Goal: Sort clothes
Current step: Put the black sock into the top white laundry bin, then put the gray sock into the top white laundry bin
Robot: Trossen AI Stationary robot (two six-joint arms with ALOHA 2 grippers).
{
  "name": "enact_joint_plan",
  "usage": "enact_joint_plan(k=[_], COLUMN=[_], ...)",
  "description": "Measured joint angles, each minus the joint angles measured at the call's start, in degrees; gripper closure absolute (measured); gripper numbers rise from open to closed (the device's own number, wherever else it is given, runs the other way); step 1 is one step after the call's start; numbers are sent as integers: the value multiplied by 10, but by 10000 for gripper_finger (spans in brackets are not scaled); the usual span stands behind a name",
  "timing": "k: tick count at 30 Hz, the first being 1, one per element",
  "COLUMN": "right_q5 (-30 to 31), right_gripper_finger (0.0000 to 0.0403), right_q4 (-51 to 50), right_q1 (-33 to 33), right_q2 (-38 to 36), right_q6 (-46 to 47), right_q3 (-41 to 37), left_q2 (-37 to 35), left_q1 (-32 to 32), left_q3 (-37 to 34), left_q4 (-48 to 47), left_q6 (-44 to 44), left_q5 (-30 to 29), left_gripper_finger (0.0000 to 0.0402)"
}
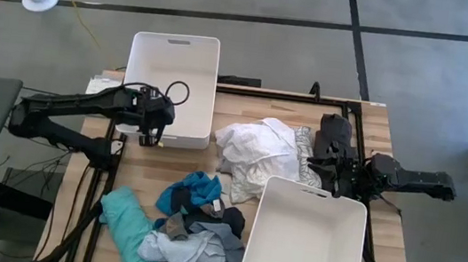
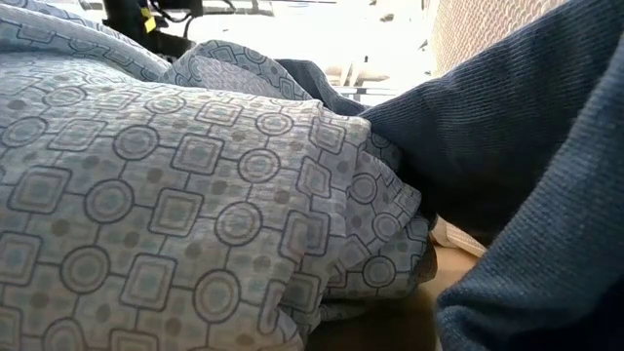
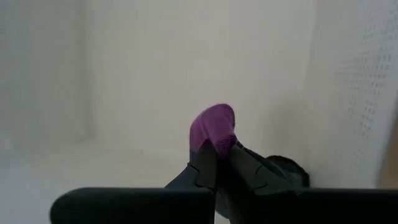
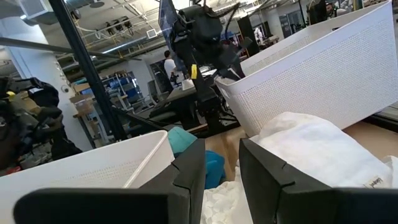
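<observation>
The clothes lie in loose heaps on the wooden table: a white garment (image 1: 258, 152), a teal one (image 1: 124, 220), a blue one (image 1: 195, 191), a pale blue one (image 1: 183, 250) and a dark one (image 1: 334, 133). A grey-white patterned cloth (image 2: 166, 195) fills the low view. My left gripper (image 3: 217, 149) is over the near left corner of the far white bin (image 1: 172, 88), shut on a small dark cloth with a purple end (image 3: 214, 124). My right gripper (image 4: 221, 177) rests open at the table's right, level, beside the white garment (image 4: 317, 149). My left gripper pinches the small dark cloth (image 3: 216, 134) between its two fingertips. A rounded wad of it bulges out past the tips. The fingers slant down from the table's left into the bin. The cloth hangs clear of the bin's floor.
A second white bin (image 1: 305, 243) stands at the near right, close to my right gripper. Dark blue ribbed cloth (image 2: 526, 195) blocks the right of the low view. Bare wood shows between the far bin and the heaps. A person stands in the room beyond (image 4: 168, 65).
</observation>
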Motion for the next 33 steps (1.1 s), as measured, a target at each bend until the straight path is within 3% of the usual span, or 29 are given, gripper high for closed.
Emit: enact_joint_plan(k=[8, 21, 33], right_q5=[0, 0, 0], right_gripper_finger=[287, 287, 287], right_q4=[0, 0, 0], right_q1=[0, 0, 0], right_q2=[0, 0, 0], right_q6=[4, 6, 5], right_q3=[0, 0, 0], left_q2=[-1, -1, -39], left_q1=[14, 14, 13], left_q3=[-9, -9, 2], left_q4=[20, 9, 27], left_q6=[4, -23, -26], left_q5=[35, 45, 46], left_gripper_finger=[385, 284, 276])
